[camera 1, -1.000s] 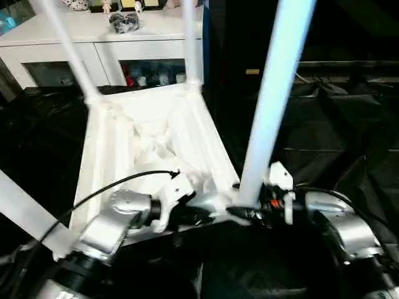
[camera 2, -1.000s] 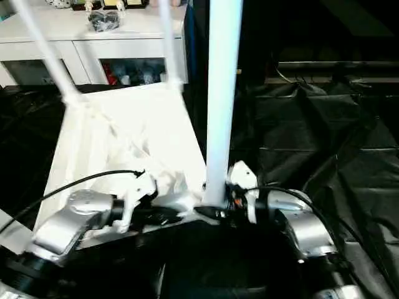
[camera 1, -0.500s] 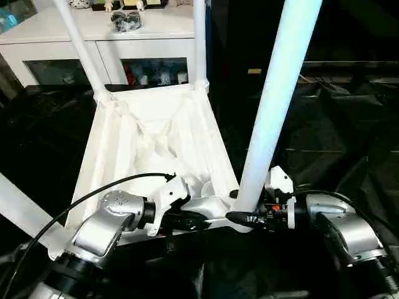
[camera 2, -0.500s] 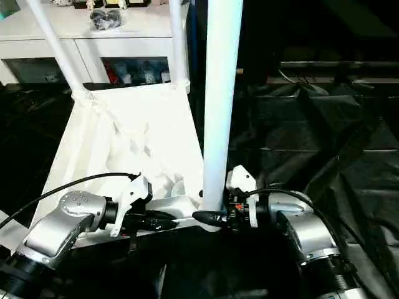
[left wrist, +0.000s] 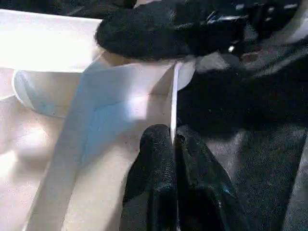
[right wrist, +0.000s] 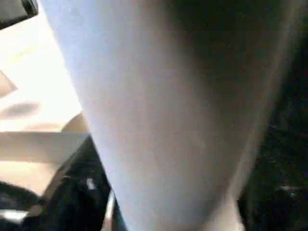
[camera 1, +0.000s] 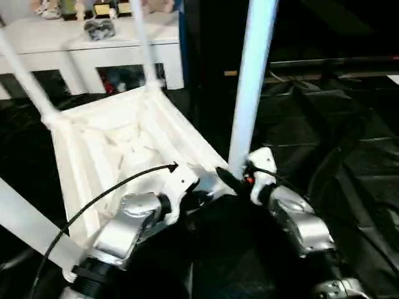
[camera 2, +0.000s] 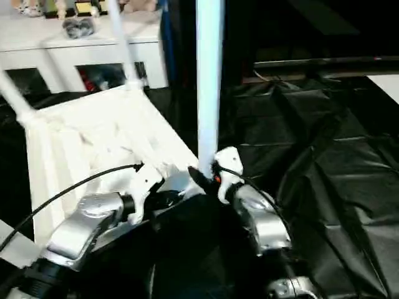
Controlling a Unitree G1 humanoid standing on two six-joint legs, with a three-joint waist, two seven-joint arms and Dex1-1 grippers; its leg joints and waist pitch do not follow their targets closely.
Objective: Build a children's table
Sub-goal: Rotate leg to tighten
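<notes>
Much of what I hold is cut off: the near right leg (camera 1: pixel 250 87) runs out of the top edge of the head view, and the other three legs — two at the far corners in the upper left, one crossing the lower left corner (camera 1: pixel 25 227) — also leave the frame. The tabletop (camera 1: pixel 112 149) lies underside up on the black sheeting (camera 1: pixel 349 162), left of centre, its ribs blurred so I can barely trace them. My right gripper (camera 1: pixel 232 180) sits at the foot of the near right leg, where it meets the corner socket; my fingers there are dark shapes against dark cloth, and the wrist camera sees mostly the leg's white tube (right wrist: pixel 159 110), so I cannot tell whether they are clamped or loose. My left gripper (left wrist: pixel 174 139) is clenched on the thin near rim of the tabletop, one black finger (left wrist: pixel 156 149) on each side of the edge, close to that same corner. Behind, in the upper left, the white cabinet (camera 1: pixel 81 47) has small items on top and, behind its glass doors, things too blurred to name.
</notes>
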